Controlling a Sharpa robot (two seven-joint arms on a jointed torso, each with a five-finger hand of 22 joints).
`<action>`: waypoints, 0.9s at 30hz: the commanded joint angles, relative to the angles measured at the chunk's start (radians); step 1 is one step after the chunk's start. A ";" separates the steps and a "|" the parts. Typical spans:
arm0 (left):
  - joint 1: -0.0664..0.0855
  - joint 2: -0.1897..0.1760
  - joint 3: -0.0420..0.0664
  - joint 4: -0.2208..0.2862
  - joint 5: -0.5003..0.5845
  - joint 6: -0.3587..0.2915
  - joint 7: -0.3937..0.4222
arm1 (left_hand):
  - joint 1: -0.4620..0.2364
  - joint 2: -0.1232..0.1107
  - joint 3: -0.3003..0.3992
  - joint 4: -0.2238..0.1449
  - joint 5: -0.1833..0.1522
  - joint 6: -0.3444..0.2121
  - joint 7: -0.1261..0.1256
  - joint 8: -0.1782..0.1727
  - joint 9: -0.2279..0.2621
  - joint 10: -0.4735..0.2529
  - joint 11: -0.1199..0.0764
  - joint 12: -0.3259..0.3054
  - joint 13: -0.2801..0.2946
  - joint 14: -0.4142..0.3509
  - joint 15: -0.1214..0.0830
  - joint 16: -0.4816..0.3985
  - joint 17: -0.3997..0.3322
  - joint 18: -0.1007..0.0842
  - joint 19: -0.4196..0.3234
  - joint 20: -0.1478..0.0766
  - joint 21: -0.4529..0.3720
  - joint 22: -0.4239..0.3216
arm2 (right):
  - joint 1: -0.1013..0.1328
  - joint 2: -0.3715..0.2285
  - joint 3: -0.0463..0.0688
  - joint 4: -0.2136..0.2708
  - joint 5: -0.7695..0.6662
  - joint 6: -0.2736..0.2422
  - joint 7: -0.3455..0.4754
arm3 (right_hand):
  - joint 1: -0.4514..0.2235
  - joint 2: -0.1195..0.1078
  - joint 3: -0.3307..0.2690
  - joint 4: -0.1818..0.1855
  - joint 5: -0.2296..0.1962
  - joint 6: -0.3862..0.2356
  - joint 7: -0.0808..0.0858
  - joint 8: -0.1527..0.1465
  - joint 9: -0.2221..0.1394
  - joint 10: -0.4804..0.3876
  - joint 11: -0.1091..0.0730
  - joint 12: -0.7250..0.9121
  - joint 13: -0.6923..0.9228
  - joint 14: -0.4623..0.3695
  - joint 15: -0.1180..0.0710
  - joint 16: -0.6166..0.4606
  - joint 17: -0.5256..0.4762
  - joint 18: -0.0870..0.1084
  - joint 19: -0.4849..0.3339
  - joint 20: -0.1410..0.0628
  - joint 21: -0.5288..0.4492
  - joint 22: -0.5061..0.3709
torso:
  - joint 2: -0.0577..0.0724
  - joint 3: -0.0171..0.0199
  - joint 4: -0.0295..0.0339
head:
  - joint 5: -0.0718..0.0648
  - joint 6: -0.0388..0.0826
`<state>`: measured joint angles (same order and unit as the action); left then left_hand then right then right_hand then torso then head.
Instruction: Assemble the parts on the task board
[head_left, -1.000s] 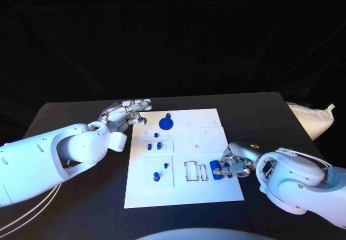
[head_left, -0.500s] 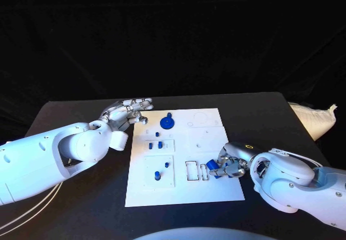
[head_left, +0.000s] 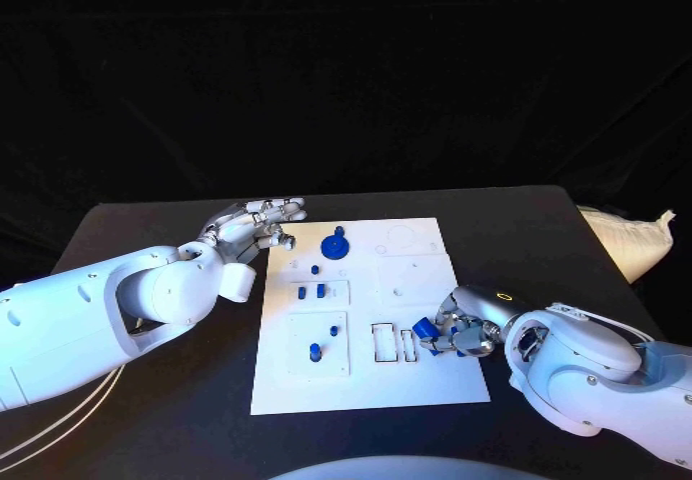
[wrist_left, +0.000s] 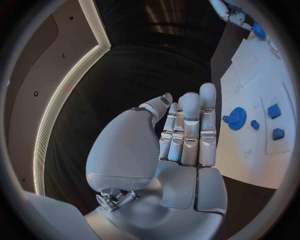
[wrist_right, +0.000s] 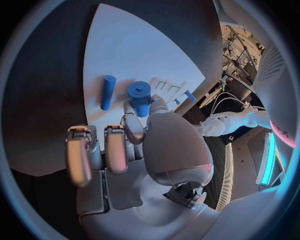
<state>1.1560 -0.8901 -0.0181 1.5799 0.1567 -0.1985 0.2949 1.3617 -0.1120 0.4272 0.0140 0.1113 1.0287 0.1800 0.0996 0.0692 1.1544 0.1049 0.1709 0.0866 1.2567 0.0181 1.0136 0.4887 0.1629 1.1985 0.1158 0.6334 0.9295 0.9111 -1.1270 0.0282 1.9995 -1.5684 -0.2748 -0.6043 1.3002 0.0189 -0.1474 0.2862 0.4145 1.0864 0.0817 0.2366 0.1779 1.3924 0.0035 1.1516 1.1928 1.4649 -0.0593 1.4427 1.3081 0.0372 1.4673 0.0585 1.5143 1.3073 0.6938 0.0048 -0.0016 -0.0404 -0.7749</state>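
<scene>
The right hand (head_left: 459, 333) pinches a short blue cylinder (wrist_right: 139, 97) between thumb and finger over the task board (head_left: 418, 385) near its right edge, with a slimmer blue peg (wrist_right: 107, 92) lying on the board just beside it. The left hand (head_left: 257, 228) is released, fingers straight and together, holding nothing, at the board's far left corner beside the blue gear (head_left: 335, 245).

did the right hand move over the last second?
Yes. In the head view the right hand, holding a blue cylinder, has shifted slightly inward over the task board, toward its rectangular slots.
</scene>
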 joint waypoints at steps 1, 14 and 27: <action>-0.001 0.001 0.000 0.003 -0.003 0.020 0.004 | 0.009 0.002 -0.005 0.001 -0.002 -0.006 0.002 0.005 -0.001 -0.009 -0.001 0.006 0.001 -0.006 -0.001 -0.005 -0.001 0.017 -0.007 0.002 -0.003 -0.001 | 0.006 -0.005 0.006 0.024 0.009 -0.065 0.011 | 0.013 0.014 0.001 0.000 0.009 0.006 -0.004 0.007 0.015 0.007 -0.004 -0.001 0.000 0.061 -0.005 0.004 0.001 -0.016 0.045 -0.008 0.005 0.194 | 0.000 -0.0008 0.0001 | -0.002 0.002; -0.002 0.003 0.000 0.003 -0.004 0.025 0.002 | 0.010 0.003 -0.006 0.000 -0.002 -0.006 0.001 0.005 -0.001 -0.010 -0.001 0.007 0.001 -0.006 -0.001 -0.004 -0.001 0.017 -0.007 0.002 -0.004 -0.001 | 0.013 0.056 0.010 0.030 0.101 -0.022 0.023 | 0.012 0.015 -0.002 0.002 0.017 0.005 -0.003 0.007 0.018 0.007 -0.004 -0.005 0.000 0.061 -0.006 0.004 0.001 -0.016 0.045 -0.009 0.004 0.194 | 0.001 -0.0016 0.0017 | 0.009 0.001; -0.003 0.002 0.000 0.005 -0.008 0.027 0.002 | 0.010 0.003 -0.006 0.000 -0.002 -0.006 0.001 0.005 -0.001 -0.010 -0.001 0.007 0.001 -0.006 -0.001 -0.004 -0.001 0.017 -0.008 0.002 -0.005 -0.002 | 0.005 0.120 0.009 -0.007 0.107 0.020 0.005 | -0.047 0.024 -0.040 0.006 0.004 0.004 -0.004 0.010 0.035 0.008 -0.004 -0.019 0.002 0.059 -0.005 -0.001 -0.006 -0.014 0.040 -0.009 -0.001 0.188 | 0.002 -0.0011 0.0004 | 0.018 -0.003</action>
<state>1.1534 -0.8896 -0.0188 1.5820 0.1545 -0.1928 0.2929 1.3617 -0.1120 0.4272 0.0140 0.1113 1.0287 0.1800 0.0996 0.0692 1.1508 0.1013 0.1708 0.0866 1.2567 0.0181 1.0136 0.4888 0.1629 1.1985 0.1158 0.6335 0.9286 0.9180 -1.0101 0.0374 1.9953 -1.4633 -0.2822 -0.5949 1.2708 0.0480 -0.1819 0.2928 0.4271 1.0864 0.0816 0.2410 0.1995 1.3956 0.0003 1.1394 1.1943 1.4648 -0.0592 1.4427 1.3027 0.0372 1.4643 0.0556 1.5142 1.3079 0.6955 0.0032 -0.0006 -0.0236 -0.7764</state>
